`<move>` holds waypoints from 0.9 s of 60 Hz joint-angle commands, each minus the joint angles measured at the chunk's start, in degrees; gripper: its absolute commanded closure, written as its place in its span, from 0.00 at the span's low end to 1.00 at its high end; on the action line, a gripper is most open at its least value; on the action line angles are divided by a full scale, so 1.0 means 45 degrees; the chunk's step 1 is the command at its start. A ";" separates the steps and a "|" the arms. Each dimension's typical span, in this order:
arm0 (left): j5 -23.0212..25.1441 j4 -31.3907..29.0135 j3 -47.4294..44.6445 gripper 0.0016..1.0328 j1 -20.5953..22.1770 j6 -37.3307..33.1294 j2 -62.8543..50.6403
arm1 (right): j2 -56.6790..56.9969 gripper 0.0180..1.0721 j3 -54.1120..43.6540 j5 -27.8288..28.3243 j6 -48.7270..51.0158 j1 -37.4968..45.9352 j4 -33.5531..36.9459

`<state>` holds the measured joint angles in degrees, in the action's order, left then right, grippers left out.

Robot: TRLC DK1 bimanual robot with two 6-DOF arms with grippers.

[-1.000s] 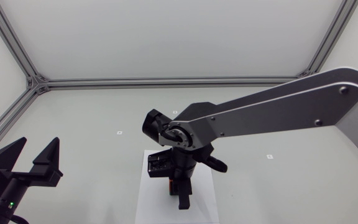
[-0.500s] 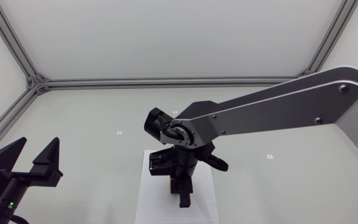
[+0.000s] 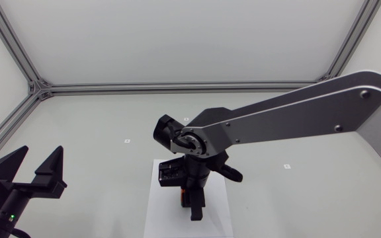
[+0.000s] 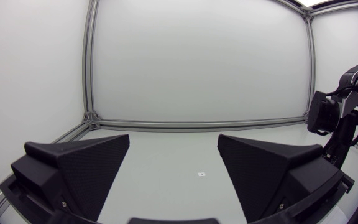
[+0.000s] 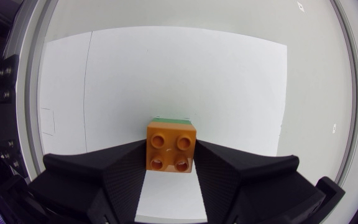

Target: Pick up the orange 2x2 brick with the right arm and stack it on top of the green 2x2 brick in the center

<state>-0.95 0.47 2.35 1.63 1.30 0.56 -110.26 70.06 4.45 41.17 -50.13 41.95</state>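
Seen from above, the right arm (image 3: 276, 119) covered nearly all of the orange brick (image 5: 171, 147), leaving only a sliver. Its jaws hid the orange brick's two sides. Behind the orange brick, the green brick (image 5: 173, 119) showed only as a thin strip, so contact between them could not be told. The left arm (image 3: 8, 192), well apart from the orange brick, was cut off at the edge.

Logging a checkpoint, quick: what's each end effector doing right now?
Left end effector: open, empty.
Right end effector: shut on the orange brick.
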 commanded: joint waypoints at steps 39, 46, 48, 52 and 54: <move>0.0035 -0.0143 -0.0522 0.04 0.0009 -0.0074 0.0052 | 0.0830 0.04 -0.0257 0.0008 0.0109 0.0066 0.0247; 0.0035 -0.0143 -0.0522 0.04 0.0009 -0.0074 0.0052 | 0.1552 0.04 -0.0296 0.0086 0.0012 0.0026 0.0677; 0.0035 -0.0143 -0.0522 0.04 0.0029 -0.0074 0.0052 | 0.1787 0.04 -0.0316 0.0105 -0.0008 0.0026 0.0833; 0.0035 -0.0143 -0.0522 0.04 0.0009 -0.0074 0.0052 | 0.2314 0.04 -0.0413 0.0105 -0.0008 0.0026 0.1165; 0.0035 -0.0143 -0.0522 0.04 0.0009 -0.0074 0.0052 | 0.2646 0.04 -0.0452 0.0105 -0.0027 0.0026 0.1321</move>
<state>-0.95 0.47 2.35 1.63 1.30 0.56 -101.89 70.00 4.69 41.15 -50.13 46.13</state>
